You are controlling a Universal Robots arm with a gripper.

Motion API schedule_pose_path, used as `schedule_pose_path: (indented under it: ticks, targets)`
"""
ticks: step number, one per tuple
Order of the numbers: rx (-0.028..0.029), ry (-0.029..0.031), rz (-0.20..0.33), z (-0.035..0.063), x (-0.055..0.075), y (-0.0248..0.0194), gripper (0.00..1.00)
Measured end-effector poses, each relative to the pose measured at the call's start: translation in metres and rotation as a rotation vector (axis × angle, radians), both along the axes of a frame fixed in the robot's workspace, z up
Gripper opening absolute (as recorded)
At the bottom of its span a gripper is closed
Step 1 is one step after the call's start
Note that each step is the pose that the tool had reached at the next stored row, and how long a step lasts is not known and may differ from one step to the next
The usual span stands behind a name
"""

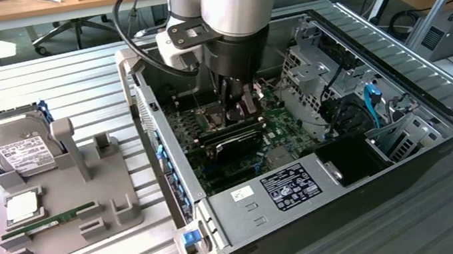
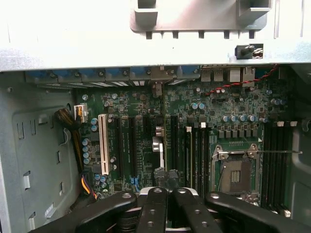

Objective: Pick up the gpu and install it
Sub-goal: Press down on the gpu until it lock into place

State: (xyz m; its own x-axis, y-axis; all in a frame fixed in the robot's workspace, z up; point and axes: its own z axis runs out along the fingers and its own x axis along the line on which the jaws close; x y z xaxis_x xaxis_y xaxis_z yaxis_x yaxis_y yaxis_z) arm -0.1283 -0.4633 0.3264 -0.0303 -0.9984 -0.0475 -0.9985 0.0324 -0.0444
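Note:
The gpu [image 1: 234, 145] stands on edge on the motherboard [image 1: 285, 125] inside the open computer case [image 1: 139, 99]; its black face and green board show. In the wrist view the gpu [image 2: 161, 150] is a thin silver-and-green edge running between the dark slots. My gripper [image 1: 243, 116] hangs straight down inside the case, directly over the card's upper edge. The black fingers [image 2: 155, 208] of the gripper [image 2: 167, 194] are pressed together with nothing visible between them. Whether they touch the card I cannot tell.
A grey holder [image 1: 114, 218] on the slatted table at the exterior view's left carries a silver hard drive [image 1: 21, 147] with blue rails, a memory stick [image 1: 47, 223] and a square chip [image 1: 23, 206]. Drive cages [image 1: 316, 66] and cables [image 1: 373, 105] crowd the case's far side. The processor socket [image 2: 236, 174] lies beside the slots.

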Motion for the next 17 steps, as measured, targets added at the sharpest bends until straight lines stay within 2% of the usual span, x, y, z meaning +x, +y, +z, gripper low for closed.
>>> schedule_pose_path:
  ticks: [2,3,4,5,6,7,17]
  targets:
    - [-0.0001,0.0006,0.000,0.0000,0.0000,0.0000,0.11]
    - [0.0001,0.0082,0.000,-0.0002,0.0000,0.0000,0.11]
    - [-0.0001,0.0218,0.000,-0.0001,0.0002,0.0001,0.11]
    - [-0.0002,0.0408,0.000,-0.0001,0.0009,0.0000,0.11]
    - [0.0001,0.0514,0.000,-0.0002,0.0010,0.0000,0.11]
    - [0.0001,0.0531,0.000,-0.0002,0.0010,0.0000,0.11]
    - [0.0002,0.0536,0.001,-0.0021,0.0014,0.0016,0.11]
